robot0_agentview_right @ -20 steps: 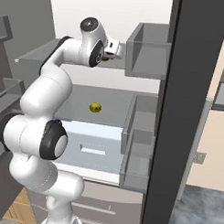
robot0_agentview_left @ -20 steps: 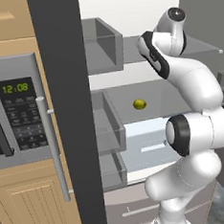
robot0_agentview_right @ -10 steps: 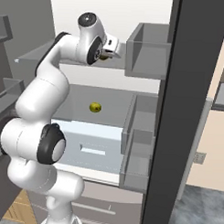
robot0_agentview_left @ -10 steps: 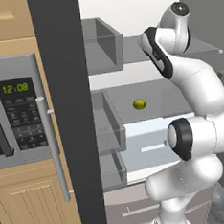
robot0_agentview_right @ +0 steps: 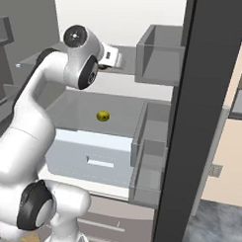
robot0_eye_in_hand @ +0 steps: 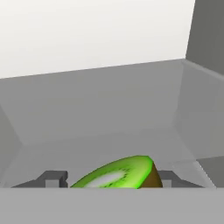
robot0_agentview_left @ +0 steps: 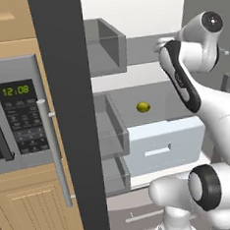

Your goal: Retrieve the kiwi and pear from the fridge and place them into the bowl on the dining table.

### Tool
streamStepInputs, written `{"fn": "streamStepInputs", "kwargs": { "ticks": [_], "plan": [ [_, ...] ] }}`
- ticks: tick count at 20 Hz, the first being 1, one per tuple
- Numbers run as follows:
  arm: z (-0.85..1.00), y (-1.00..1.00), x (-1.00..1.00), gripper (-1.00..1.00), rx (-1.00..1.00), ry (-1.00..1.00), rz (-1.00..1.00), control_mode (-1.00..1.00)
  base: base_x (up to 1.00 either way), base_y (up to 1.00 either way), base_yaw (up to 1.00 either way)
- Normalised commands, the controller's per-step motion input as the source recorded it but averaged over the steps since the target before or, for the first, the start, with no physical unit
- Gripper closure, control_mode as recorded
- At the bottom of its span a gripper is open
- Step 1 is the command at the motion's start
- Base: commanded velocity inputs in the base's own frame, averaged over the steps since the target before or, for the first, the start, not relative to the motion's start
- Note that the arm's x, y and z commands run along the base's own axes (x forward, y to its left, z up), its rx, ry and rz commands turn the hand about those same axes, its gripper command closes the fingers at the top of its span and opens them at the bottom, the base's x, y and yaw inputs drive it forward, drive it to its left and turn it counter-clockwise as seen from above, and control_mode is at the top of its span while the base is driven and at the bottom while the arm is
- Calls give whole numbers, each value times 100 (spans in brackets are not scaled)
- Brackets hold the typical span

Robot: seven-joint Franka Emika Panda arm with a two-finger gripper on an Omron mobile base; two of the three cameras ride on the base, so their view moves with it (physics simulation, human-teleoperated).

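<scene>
The fridge stands open, and my arm reaches to its upper shelf. A cut kiwi, green face up with a brown skin edge, sits between the two finger tips of my gripper, which is shut on it just above the grey shelf. In the right base view the gripper hangs under the white hand, a brown speck of kiwi showing there. The pear, small and yellow-green, lies on the shelf below. The bowl and the dining table are out of view.
A pale drawer juts out under the pear's shelf. Grey door bins flank the opening. The black door edge stands close on the right. A built-in microwave with a green clock sits left of the fridge.
The arm's upper joint has drawn back from the upper shelf, and the hand has come with it, the kiwi still between the fingers. The pear has not moved.
</scene>
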Motion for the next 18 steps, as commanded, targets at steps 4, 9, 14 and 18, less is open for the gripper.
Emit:
{"fn": "streamStepInputs", "kwargs": {
  "ticks": [4, 9, 14, 18],
  "plan": [
    [0, 17, -81, 100, 0, 1, 0, -100, 0, 0, 0],
    [0, 4, -70, 100, 0, 0, 0, -100, 0, 0, 0],
    [0, 4, -74, 100, 0, 0, 0, -100, 0, 0, 0],
    [0, 0, 0, 100, 0, 0, 0, 100, -85, 7, 0]
  ]
}}
